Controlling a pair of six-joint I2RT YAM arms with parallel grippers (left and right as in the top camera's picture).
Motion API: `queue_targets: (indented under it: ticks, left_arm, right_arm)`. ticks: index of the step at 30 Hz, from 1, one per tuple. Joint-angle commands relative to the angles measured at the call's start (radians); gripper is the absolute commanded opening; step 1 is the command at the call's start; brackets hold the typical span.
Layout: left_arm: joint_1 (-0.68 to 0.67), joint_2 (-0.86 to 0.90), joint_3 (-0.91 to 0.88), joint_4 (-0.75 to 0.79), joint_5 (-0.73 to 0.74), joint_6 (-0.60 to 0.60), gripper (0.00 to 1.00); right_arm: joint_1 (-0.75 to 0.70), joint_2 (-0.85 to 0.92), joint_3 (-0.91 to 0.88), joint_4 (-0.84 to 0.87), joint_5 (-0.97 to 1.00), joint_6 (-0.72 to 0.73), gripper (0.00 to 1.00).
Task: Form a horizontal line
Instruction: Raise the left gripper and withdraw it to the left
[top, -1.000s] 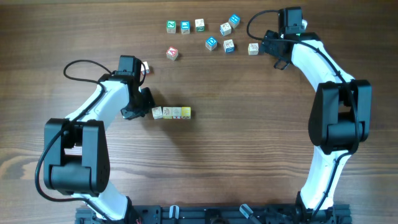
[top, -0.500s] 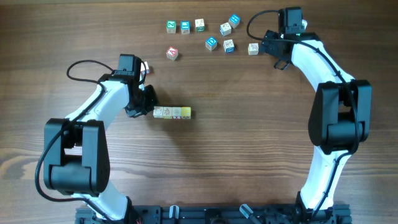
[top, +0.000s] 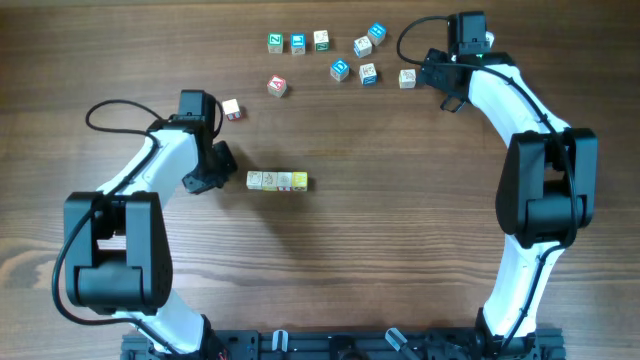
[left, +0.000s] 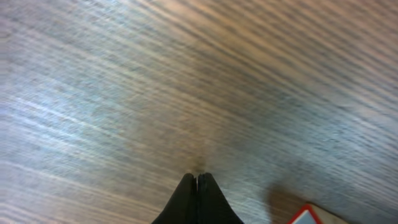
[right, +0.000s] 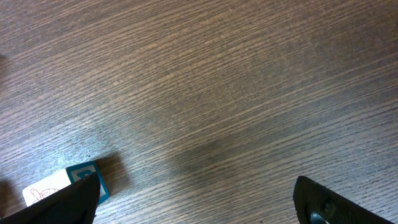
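Observation:
The horizontal line (top: 277, 181) is a short straight row of cream-faced cubes with a yellow one (top: 300, 181) at its right end, in the middle of the table. My left gripper (top: 210, 176) hangs a little to the left of the row, apart from it. Its fingers (left: 198, 186) are pressed together, shut on nothing, over bare wood. My right gripper (top: 436, 78) stands open at the back right, beside a cream cube (top: 407, 77). In the right wrist view a blue-edged cube (right: 84, 175) sits against its left finger (right: 62, 202), outside the gap.
Loose cubes lie along the back: green-faced (top: 275, 42), blue-faced (top: 298, 43) (top: 340, 69) (top: 377, 33), and others. Two red-marked cubes (top: 277, 86) (top: 232, 108) lie nearer my left arm. A red-edged cube corner (left: 306, 215) shows low right in the left wrist view.
My left arm has swung left, away from the row's left end, and the red-marked cube near its wrist has come into view. The right arm has not moved.

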Motion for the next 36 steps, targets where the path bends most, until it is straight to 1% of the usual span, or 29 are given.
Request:
queue_targets:
  ticks: [1,5,7,9,10,11,12,13,14,36]
  left_arm:
    - [0.005,0.006,-0.009,0.002,-0.026,-0.018,0.08]
    - [0.005,0.006,-0.009,0.052,-0.065,-0.018,0.11]
    - [0.007,0.006,-0.009,0.086,-0.166,-0.018,0.28]
    - [0.031,0.006,-0.009,0.107,-0.185,-0.018,0.54]
    - [0.046,0.006,-0.009,0.112,-0.185,-0.018,0.62]
    - [0.064,0.006,-0.009,0.116,-0.185,-0.018,0.76]
    - [0.082,0.006,-0.009,0.116,-0.185,-0.018,0.97]
    - [0.1,0.006,-0.009,0.114,-0.179,-0.018,1.0]
    - [0.111,0.006,-0.009,0.114,-0.168,-0.018,1.0]
    - [0.117,0.006,-0.009,0.114,-0.163,-0.018,1.0]
  right_arm:
    - [0.003,-0.004,-0.008,0.001,0.018,-0.012,1.0]
    - [0.003,-0.004,-0.008,0.001,0.018,-0.012,1.0]
    - [0.003,-0.004,-0.008,0.001,0.018,-0.012,1.0]
    - [0.003,-0.004,-0.008,0.001,0.018,-0.012,1.0]
    - [0.003,-0.004,-0.008,0.001,0.018,-0.012,1.0]
    - [0.003,-0.004,-0.008,0.002,0.018,-0.012,1.0]
    - [0.003,-0.004,-0.008,0.002,0.018,-0.012,1.0]
    - [0.003,-0.004,-0.008,0.001,0.018,-0.012,1.0]
    - [0.003,-0.004,-0.008,0.002,0.018,-0.011,1.0]
    - [0.003,-0.004,-0.008,0.001,0.018,-0.012,1.0]
